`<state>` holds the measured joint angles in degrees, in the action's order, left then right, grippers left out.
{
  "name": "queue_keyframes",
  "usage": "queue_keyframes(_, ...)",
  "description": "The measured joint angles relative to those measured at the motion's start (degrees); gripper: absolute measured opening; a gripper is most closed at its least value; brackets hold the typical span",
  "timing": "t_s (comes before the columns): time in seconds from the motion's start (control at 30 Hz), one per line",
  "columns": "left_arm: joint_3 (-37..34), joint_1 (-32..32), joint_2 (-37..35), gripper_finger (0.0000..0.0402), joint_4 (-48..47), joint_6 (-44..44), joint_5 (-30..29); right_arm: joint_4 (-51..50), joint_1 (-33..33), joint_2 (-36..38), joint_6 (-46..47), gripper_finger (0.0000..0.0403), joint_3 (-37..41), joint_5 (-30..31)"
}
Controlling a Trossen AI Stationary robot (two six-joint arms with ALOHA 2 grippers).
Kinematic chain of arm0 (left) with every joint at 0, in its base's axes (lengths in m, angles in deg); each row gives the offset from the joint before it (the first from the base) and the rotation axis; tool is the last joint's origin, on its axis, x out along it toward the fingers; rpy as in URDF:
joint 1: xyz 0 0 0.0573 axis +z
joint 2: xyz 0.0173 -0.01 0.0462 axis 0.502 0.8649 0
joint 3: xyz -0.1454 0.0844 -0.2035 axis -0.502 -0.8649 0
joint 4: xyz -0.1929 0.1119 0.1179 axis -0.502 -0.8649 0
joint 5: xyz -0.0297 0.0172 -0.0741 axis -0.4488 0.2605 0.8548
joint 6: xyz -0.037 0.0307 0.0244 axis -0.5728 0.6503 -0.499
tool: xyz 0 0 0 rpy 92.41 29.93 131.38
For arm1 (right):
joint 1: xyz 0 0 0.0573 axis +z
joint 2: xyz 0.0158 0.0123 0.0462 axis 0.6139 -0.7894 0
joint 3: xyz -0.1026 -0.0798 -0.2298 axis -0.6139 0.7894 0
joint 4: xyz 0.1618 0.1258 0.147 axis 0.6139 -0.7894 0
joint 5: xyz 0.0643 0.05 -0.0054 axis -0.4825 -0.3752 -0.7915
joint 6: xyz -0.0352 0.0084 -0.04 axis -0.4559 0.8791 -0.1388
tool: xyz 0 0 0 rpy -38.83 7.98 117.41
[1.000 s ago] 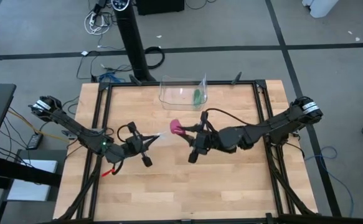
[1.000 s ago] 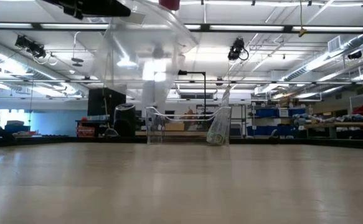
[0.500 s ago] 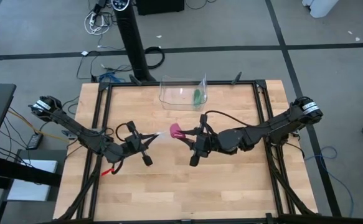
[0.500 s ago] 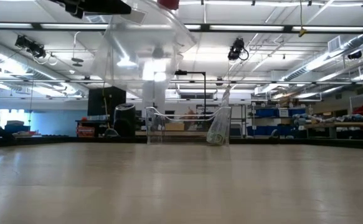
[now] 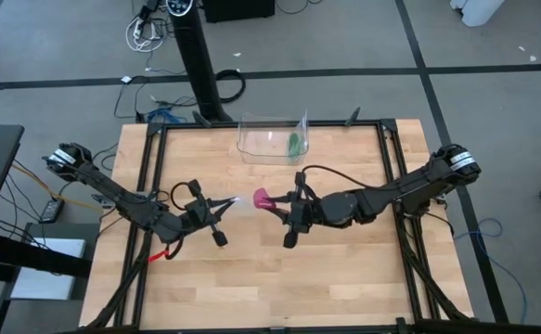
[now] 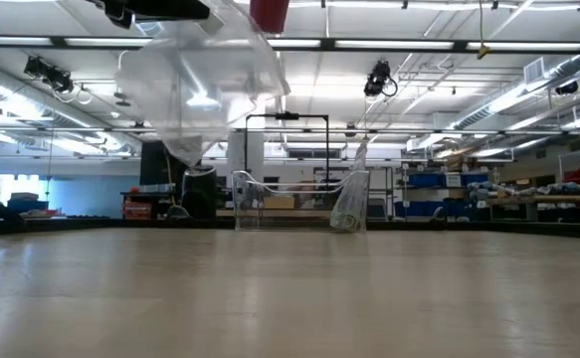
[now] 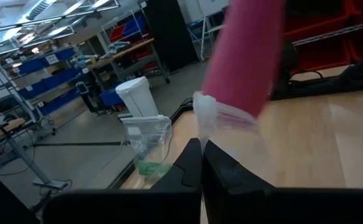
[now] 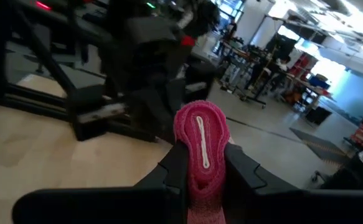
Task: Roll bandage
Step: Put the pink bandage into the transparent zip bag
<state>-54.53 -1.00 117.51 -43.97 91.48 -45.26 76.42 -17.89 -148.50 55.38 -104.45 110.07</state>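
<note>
Over the wooden table (image 5: 344, 278), my right gripper (image 5: 272, 203) grasps the rolled bandage (image 5: 262, 198), lowered slightly since before; left gripper (image 5: 231, 204) jaws clenched on clear plastic (image 6: 195, 85).

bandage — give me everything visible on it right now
The bandage is a small magenta-pink roll of soft, fuzzy-looking fabric, wound tight; its end face shows a pale seam line down the middle. The right gripper is shut on it, one finger pressing each side. It hangs in the air above the table's middle, touching no wood. From its near end a clear plastic wrapper trails toward the left gripper, which is shut on the wrapper's edge. The low view shows the roll at the top, the wrapper hanging below.
</note>
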Motion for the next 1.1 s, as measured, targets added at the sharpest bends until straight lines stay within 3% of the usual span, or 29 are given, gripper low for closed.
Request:
queue_keyframes(0.5,0.00,0.00,0.00,0.0001,3.07,-0.89,-0.27,-0.34,1.52,0.00,-1.68,0.0054,0.07,-1.02)
queue_keyframes(0.7,0.00,0.01,0.00,0.0001,3.00,-0.72,0.58,0.29,3.22,0.00,-3.72,0.0054,0.46,4.55)
queue_keyframes(0.83,0.00,0.00,0.00,0.0001,2.98,-1.57,2.89,0.33,2.26,0.00,-3.75,0.0054,0.46,4.92)
queue_keyframes(1.1,0.00,0.02,0.00,0.0001,2.98,-1.63,4.53,0.32,-0.99,0.00,-4.26,0.0054,0.46,-2.78)
